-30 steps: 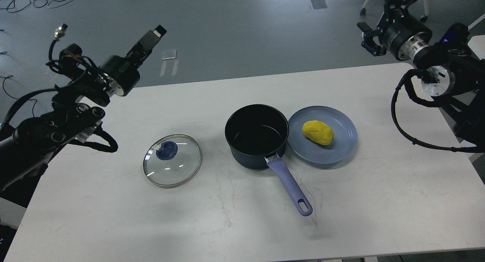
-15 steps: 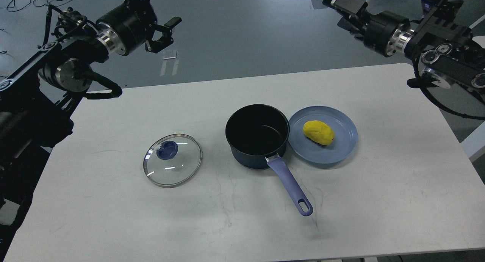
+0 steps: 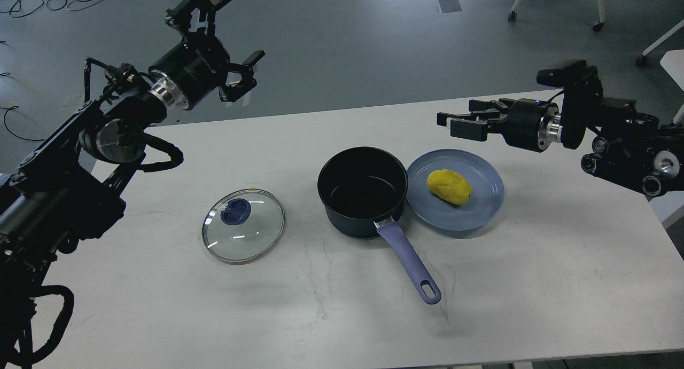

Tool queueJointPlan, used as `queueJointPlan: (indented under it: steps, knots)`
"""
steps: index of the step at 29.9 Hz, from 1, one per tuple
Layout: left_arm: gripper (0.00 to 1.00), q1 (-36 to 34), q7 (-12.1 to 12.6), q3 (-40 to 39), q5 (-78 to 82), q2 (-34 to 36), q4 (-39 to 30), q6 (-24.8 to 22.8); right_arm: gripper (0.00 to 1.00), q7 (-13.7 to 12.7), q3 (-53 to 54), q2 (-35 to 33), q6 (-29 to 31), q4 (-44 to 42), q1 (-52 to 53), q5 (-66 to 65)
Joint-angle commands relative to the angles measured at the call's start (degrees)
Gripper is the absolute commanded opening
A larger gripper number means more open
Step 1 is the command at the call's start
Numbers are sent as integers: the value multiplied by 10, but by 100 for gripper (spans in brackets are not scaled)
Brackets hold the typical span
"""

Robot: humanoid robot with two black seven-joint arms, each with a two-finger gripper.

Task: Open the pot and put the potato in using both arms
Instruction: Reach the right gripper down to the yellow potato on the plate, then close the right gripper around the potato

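Left jaws: the left gripper (image 3: 222,43) is spread wide, its fingers (image 3: 255,57) well apart with nothing between them; it hangs in the air past the far left edge of the table, well up and to the left of the pot.
Right jaws: the right gripper (image 3: 454,123) points sideways toward the left, level with the table top; its dark fingers overlap from this angle, so I cannot tell how far apart they stand; nothing shows between them; it hovers above and just behind the plate, to the right of the pot and apart from it.
Left arm: the left arm (image 3: 107,139) runs from the lower left edge up to a silver wrist ring; black cable loops hang beside it, far left of the pot.
Right arm: the right arm (image 3: 625,144) comes in from the right edge, well right of the pot.
Pot: the pot (image 3: 363,193) stands upright and uncovered at the table's middle, black inside; its lavender handle (image 3: 409,257) runs toward the near right.
Potato: the potato (image 3: 449,186) lies on the blue plate (image 3: 483,209), which touches the pot's right side; the potato is outside the pot.
Lid: the glass lid (image 3: 243,233) lies flat to the left of the pot, apart from it, blue knob showing.
Table: the white table (image 3: 160,315) carries pot, plate and lid.
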Motion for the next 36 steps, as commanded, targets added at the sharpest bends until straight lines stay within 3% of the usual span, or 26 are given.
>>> queueJointPlan:
  steps: [1,9,13,36]
  knots:
    - [100,7,-5,0,2,1,-2,0,100,0,-24,-1,-1,0,-4,-17]
    - [100,9,-10,3,6,0,-4,0,100,0,-94,3,-18,-9,-24,-19]
    - [100,9,-21,6,6,-2,-4,0,100,0,-96,13,-28,-29,-38,-19]
    - [100,9,-35,9,8,5,-4,0,97,0,-107,72,-44,-75,-56,-20]
